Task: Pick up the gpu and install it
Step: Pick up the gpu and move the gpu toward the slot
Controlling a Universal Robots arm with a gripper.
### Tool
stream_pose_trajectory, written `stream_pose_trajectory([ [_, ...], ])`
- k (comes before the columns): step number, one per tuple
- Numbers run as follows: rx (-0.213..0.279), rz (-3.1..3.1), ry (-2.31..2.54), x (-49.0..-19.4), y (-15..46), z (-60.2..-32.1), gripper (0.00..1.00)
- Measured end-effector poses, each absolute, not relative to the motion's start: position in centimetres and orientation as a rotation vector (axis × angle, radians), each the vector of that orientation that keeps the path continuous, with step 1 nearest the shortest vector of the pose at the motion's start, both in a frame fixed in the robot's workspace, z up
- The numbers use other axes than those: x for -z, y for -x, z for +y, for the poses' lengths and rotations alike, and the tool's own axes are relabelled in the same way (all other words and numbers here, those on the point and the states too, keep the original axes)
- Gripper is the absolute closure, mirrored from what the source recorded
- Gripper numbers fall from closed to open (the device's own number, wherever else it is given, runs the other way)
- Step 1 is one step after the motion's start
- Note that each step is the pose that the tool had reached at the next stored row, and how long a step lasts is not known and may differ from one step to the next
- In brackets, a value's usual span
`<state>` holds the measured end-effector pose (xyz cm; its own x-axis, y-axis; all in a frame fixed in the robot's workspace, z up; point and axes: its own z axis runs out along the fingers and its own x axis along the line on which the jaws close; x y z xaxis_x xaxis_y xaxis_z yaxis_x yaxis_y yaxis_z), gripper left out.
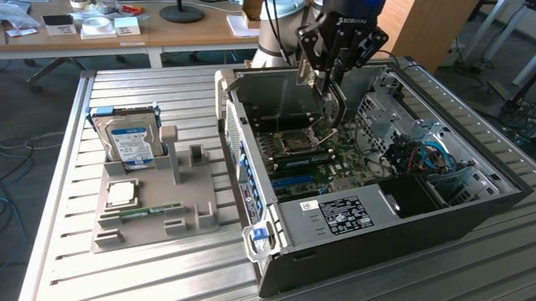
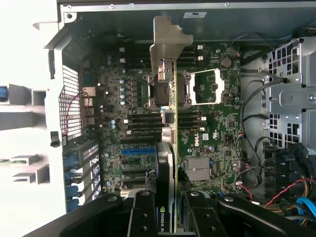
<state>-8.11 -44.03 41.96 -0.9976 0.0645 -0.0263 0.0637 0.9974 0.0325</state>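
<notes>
My gripper (image 1: 328, 78) is pinching the gpu (image 1: 333, 106) across its flat faces, so the card hangs on edge above the motherboard (image 2: 217, 138) inside the open computer case (image 1: 435, 213). I judge it light and stiff but fragile, best held by shroud and board edge, clear of the fan and contacts.

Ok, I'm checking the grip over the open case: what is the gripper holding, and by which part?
The gripper pinches the gpu across its faces at the fan end, away from the metal bracket.
</notes>
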Motion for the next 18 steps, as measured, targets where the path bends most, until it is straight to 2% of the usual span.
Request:
stream_pose_trajectory([
  [18, -0.049, 3.112, -0.1, -42.0, 5.0, -44.0, 0.73],
])
